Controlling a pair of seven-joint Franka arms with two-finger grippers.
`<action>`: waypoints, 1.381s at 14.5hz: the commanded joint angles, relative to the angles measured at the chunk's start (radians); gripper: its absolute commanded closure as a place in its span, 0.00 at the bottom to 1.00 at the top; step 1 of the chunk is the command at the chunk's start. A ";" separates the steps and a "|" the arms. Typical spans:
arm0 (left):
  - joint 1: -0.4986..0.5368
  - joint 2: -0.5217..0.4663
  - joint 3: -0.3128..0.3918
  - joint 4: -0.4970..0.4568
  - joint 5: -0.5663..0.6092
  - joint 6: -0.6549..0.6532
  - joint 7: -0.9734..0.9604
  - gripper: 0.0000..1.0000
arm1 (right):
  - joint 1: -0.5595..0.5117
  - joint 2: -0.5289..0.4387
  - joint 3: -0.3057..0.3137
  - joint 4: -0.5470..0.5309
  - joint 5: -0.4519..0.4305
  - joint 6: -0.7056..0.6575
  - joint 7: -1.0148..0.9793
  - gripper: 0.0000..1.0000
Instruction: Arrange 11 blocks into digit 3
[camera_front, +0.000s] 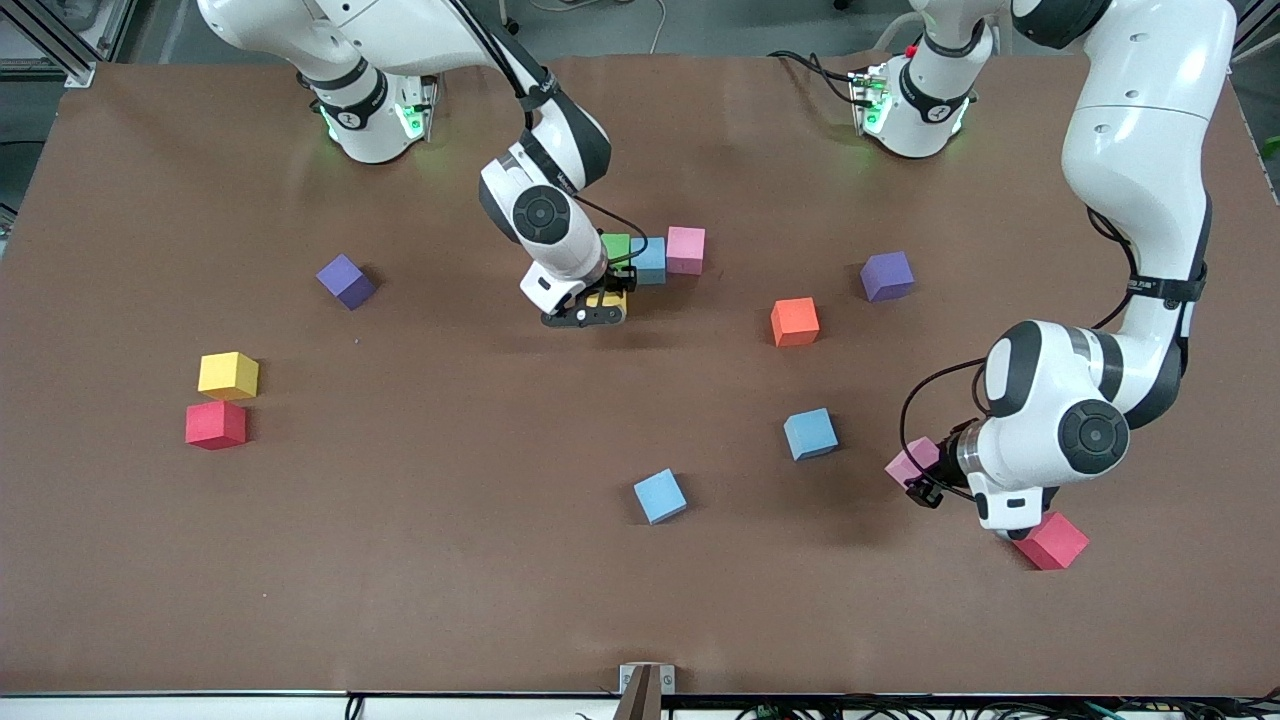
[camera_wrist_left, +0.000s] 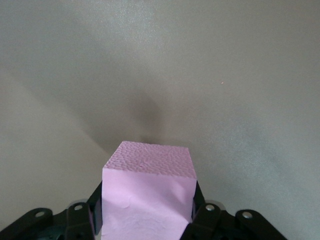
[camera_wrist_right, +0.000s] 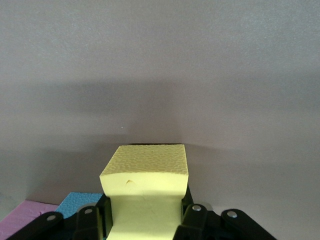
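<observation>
A green block (camera_front: 615, 246), a blue block (camera_front: 651, 260) and a pink block (camera_front: 686, 250) stand touching in a short row at mid-table. My right gripper (camera_front: 598, 306) (camera_wrist_right: 145, 222) is shut on a yellow block (camera_front: 608, 299) (camera_wrist_right: 145, 182), low beside the green block. The row's blue block (camera_wrist_right: 80, 201) and pink block (camera_wrist_right: 20, 216) show past that gripper's fingers. Toward the left arm's end of the table, my left gripper (camera_front: 915, 470) (camera_wrist_left: 147, 222) is shut on a pink block (camera_front: 910, 461) (camera_wrist_left: 147, 192) over bare table, with a red block (camera_front: 1050, 540) just beside its wrist.
Loose blocks lie about: purple (camera_front: 346, 281), yellow (camera_front: 228, 375) and red (camera_front: 215, 424) toward the right arm's end. Orange (camera_front: 795, 321), purple (camera_front: 886, 275) and two blue ones (camera_front: 810, 433) (camera_front: 660, 496) lie nearer the middle. The brown table (camera_front: 450, 500) fills most of the front view.
</observation>
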 joint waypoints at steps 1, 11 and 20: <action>-0.005 0.000 0.004 0.011 -0.011 0.001 0.000 0.71 | 0.024 -0.009 -0.018 -0.020 0.007 0.017 0.025 0.70; -0.005 -0.003 0.003 0.013 -0.011 0.001 -0.006 0.71 | 0.042 0.002 -0.019 -0.020 0.001 0.049 0.045 0.71; -0.005 -0.002 0.003 0.013 -0.011 0.001 -0.008 0.70 | 0.045 0.002 -0.031 -0.020 -0.028 0.046 0.045 0.71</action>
